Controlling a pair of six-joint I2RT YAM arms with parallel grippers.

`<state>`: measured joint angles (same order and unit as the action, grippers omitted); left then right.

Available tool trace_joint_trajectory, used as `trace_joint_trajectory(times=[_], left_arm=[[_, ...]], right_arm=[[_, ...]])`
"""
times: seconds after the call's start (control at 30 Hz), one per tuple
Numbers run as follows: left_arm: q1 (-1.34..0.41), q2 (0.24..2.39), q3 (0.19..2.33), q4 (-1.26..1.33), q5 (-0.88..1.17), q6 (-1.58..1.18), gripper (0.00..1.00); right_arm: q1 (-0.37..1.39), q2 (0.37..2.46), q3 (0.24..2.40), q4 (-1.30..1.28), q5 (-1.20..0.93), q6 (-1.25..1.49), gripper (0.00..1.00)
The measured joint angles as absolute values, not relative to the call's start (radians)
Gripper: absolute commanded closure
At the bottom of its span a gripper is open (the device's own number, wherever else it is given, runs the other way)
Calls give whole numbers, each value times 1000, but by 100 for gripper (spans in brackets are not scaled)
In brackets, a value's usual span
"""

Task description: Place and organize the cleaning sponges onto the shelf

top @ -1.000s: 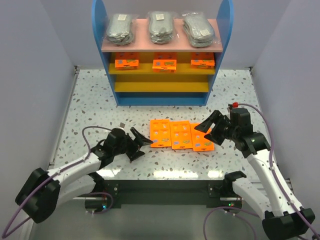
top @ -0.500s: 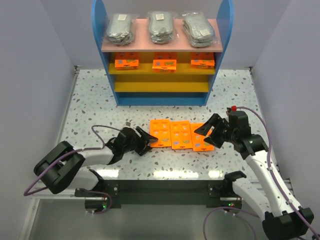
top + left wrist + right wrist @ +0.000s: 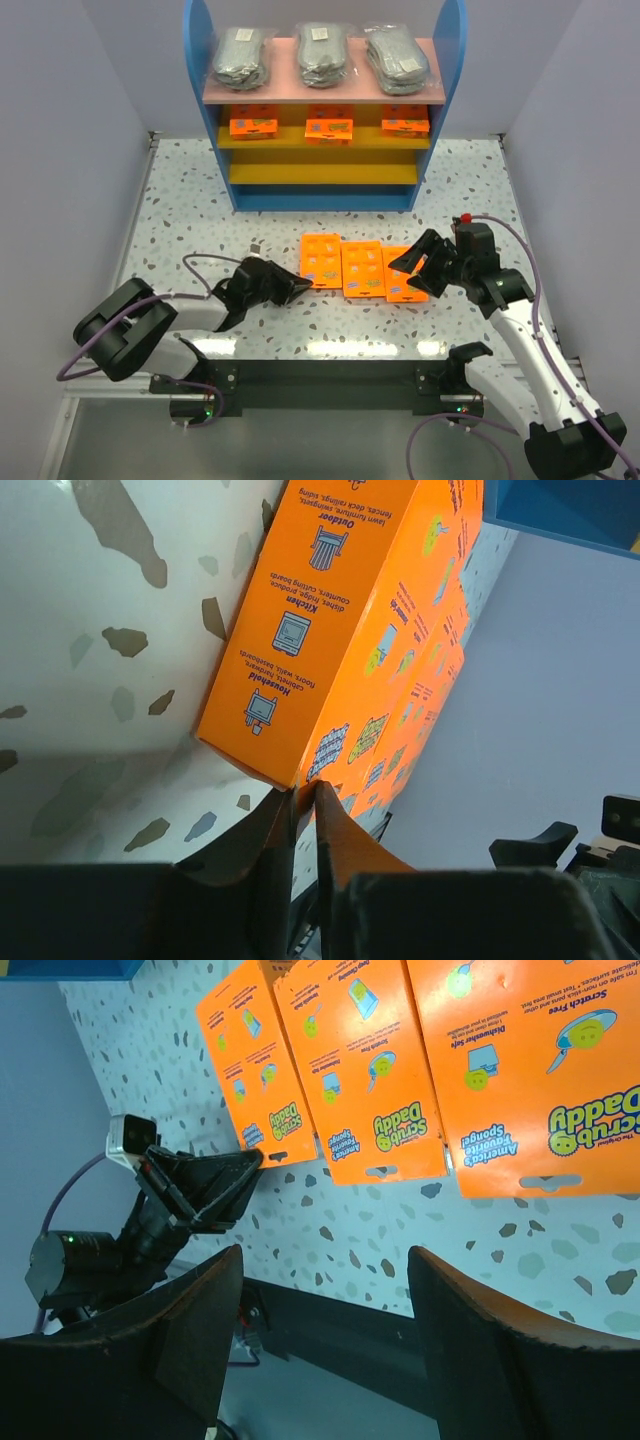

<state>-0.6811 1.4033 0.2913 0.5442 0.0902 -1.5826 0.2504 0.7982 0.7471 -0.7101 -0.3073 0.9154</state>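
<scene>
Three flat orange sponge packets lie side by side on the table: left, middle, right. My left gripper lies low at the left packet's near corner. In the left wrist view its jaws pinch that corner of the packet. My right gripper hovers open over the right packet, nothing between its fingers. The shelf stands at the back, with three bags of grey pads on its pink top and three orange packets on the upper yellow board.
The lower yellow board of the shelf is bare. White walls close the table in on the left and right. Purple cables loop beside each arm. The table's dark front edge runs just below the packets.
My left gripper slid right to the left packet's near corner and shut on it. My right gripper dropped slightly over the right packet and stayed open.
</scene>
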Motion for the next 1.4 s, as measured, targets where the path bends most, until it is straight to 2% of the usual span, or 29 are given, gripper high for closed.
trace_joint_trajectory(times=[0.13,0.33,0.53,0.73,1.0,1.23,1.4], left_arm=[[-670,1357,258,559,85,-1582,100],[-638,1208,214,518,68,-1540,100],[-613,894,182,393,36,-1444,100],[-496,694,186,310,54,-1348,100],[-417,734,294,250,154,-1260,100],[-392,840,399,342,283,-1245,100],[-311,957,432,440,376,-1253,100]], right_arm=[[250,798,747,-710,-307,915,30],[250,795,745,-710,-308,916,31],[250,782,736,-708,-308,916,31],[251,781,724,-707,-308,915,31],[251,814,724,-703,-308,912,31],[251,821,724,-703,-308,903,32],[251,829,724,-702,-308,901,32]])
